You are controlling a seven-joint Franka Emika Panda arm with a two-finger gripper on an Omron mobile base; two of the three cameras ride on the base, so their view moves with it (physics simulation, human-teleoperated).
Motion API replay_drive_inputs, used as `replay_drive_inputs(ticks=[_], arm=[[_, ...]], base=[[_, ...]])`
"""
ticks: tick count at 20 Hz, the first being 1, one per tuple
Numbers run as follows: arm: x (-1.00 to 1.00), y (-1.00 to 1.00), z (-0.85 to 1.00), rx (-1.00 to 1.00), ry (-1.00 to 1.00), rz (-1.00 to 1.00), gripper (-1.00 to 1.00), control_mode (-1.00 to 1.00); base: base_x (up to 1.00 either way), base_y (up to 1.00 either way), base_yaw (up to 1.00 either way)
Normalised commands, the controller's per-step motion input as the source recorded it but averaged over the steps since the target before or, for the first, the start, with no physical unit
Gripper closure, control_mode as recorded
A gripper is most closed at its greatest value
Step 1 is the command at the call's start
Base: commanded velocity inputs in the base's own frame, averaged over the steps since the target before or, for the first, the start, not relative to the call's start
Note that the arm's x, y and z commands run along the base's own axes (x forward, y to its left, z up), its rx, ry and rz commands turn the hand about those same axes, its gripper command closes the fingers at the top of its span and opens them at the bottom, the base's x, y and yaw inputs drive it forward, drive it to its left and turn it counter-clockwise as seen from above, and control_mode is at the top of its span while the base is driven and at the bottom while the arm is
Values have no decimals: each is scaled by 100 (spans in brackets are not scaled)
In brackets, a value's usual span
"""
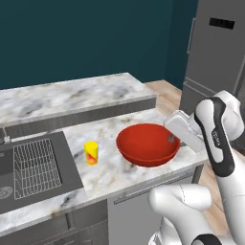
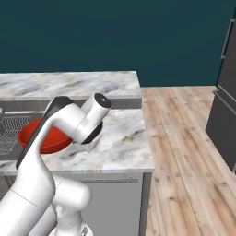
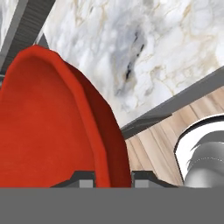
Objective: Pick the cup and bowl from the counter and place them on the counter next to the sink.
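The claw (image 1: 173, 139) sits right at the near-right rim of the red bowl (image 1: 143, 143), and in the hand view the two dark fingertips (image 3: 83, 180) straddle that rim, one inside the bowl, one outside, clenched on the wall between them. The tips themselves are cut off at the bottom of the hand view, so exact contact is hard to make out, but the rim plainly runs through the gap.

From the left base view, the bowl sits on the marble table (image 1: 110, 177) or just above it; I cannot tell which. The small yellow cup (image 1: 91, 153) stands upright just left of it, apart from it, between the bowl and the sink (image 1: 33, 167). The sink's wire rack (image 1: 36, 167) shows clearly; the sink's left part is cut off by the picture edge.

In the right base view, the white arm (image 2: 55, 133) covers much of the bowl, leaving a red slice visible to the left of the forearm, and the claw is hidden behind the wrist.

Beyond the table, wooden floor (image 2: 184, 147) runs to the right, and a tall grey fridge (image 1: 215, 48) stands at the far right, cut off by the frame.
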Motion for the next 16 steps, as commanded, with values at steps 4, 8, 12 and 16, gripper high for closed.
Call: replay_drive_inputs(ticks=[4,8,12,16], arm=[[0,0,0,0,0,0,100,100],[0,0,0,0,0,0,100,100],[0,0,0,0,0,0,100,100],[0,0,0,0,0,0,100,-100]], base=[[0,0,0],[0,0,0],[0,0,0],[0,0,0]])
